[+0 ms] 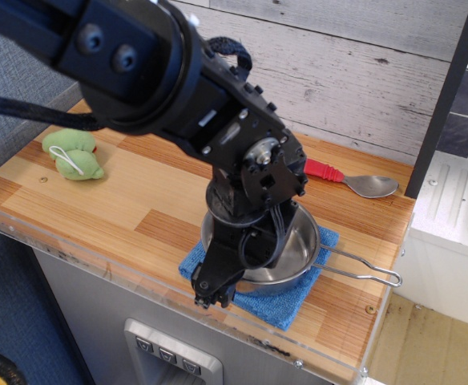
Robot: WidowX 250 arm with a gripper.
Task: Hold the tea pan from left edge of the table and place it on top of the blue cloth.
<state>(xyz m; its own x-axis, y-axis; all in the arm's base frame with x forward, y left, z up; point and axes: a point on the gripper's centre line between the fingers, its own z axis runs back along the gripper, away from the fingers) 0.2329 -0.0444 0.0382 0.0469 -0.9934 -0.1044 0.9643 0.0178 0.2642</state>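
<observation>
observation.image: shiny round steel tea pan (296, 250) on terry blue cloth (286, 301).

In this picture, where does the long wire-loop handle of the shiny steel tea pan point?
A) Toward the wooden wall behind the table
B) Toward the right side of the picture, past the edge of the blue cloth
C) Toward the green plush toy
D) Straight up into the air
B: the small shiny steel tea pan sits on the square blue terry cloth, and its thin wire-loop handle runs rightward beyond the cloth, away from the green plush toy.
</observation>
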